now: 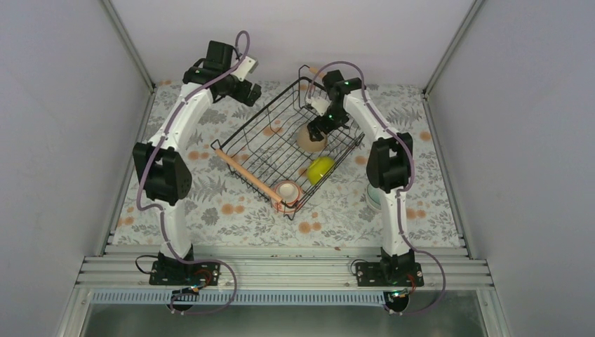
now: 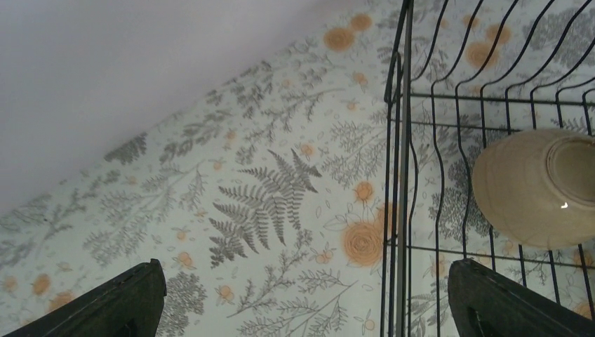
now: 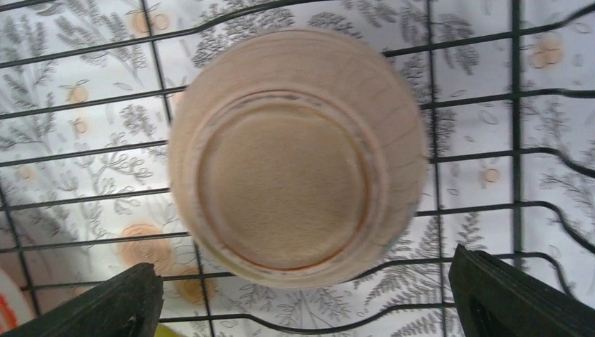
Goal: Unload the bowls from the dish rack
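Now, left gripper [image 2: 303,281]: fingers spread wide, empty, over the table [image 1: 231,217] just outside the dish rack [image 1: 249,177].
Pink bowl [image 1: 286,191]: rack's near corner.
Tan bowl [image 3: 295,154]: upside down in rack.
Yellow-green bowl [image 1: 321,168]: in rack, nearby.
Right gripper [image 3: 305,281]: fingers apart, empty, above tan bowl.

The left arm [image 1: 177,119] and right arm [image 1: 373,116] had white links, bulky black joints and mauve cables [image 1: 243,35] alongside. Their black bases [image 1: 172,270] sat at six o'clock, with reddish wires. The fingers [image 2: 116,305] were black wedges.
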`<action>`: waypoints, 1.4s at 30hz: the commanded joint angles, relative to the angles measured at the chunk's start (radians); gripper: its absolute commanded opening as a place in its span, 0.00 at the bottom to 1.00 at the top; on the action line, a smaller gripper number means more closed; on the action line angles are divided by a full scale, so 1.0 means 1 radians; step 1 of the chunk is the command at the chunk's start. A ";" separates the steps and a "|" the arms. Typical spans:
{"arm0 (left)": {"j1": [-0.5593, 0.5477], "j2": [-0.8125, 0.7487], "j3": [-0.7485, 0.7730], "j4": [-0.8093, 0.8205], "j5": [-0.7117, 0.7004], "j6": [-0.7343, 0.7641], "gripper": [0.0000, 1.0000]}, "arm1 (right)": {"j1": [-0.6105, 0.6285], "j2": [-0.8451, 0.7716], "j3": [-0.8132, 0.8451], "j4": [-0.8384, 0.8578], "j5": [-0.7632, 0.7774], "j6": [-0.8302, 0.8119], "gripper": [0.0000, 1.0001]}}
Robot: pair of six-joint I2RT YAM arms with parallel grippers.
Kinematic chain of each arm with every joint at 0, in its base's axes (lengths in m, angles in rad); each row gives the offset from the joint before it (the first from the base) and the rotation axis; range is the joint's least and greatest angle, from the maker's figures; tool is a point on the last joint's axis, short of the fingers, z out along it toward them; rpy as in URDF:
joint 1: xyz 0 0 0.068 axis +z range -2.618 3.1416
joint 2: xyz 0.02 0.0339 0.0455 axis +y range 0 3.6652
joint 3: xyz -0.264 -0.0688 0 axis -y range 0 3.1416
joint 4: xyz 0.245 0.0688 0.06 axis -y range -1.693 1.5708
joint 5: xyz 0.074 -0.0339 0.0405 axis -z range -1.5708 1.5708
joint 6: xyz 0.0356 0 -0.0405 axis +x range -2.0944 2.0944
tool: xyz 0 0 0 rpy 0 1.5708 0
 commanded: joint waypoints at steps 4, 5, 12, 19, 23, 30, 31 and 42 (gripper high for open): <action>0.003 0.036 0.023 -0.031 0.043 0.008 1.00 | 0.010 0.051 -0.005 -0.060 -0.086 -0.060 1.00; 0.003 0.041 0.023 -0.033 0.045 0.009 1.00 | 0.010 0.061 -0.002 -0.060 -0.081 -0.060 1.00; -0.002 0.088 0.081 -0.070 0.046 0.008 1.00 | -0.004 0.110 0.027 -0.058 -0.115 -0.053 1.00; -0.014 0.106 0.092 -0.079 0.037 0.017 1.00 | -0.020 0.137 0.082 -0.058 -0.238 -0.100 1.00; -0.024 0.127 0.088 -0.085 0.036 0.017 1.00 | -0.021 0.132 0.110 -0.059 -0.301 -0.114 1.00; -0.048 0.156 0.125 -0.107 0.022 0.020 1.00 | -0.023 0.154 0.096 -0.059 -0.310 -0.116 1.00; -0.049 0.160 0.133 -0.111 0.020 0.019 1.00 | -0.026 0.161 0.095 -0.059 -0.316 -0.116 1.00; -0.055 0.165 0.115 -0.108 0.009 0.011 1.00 | -0.030 0.201 0.154 -0.057 -0.255 -0.072 1.00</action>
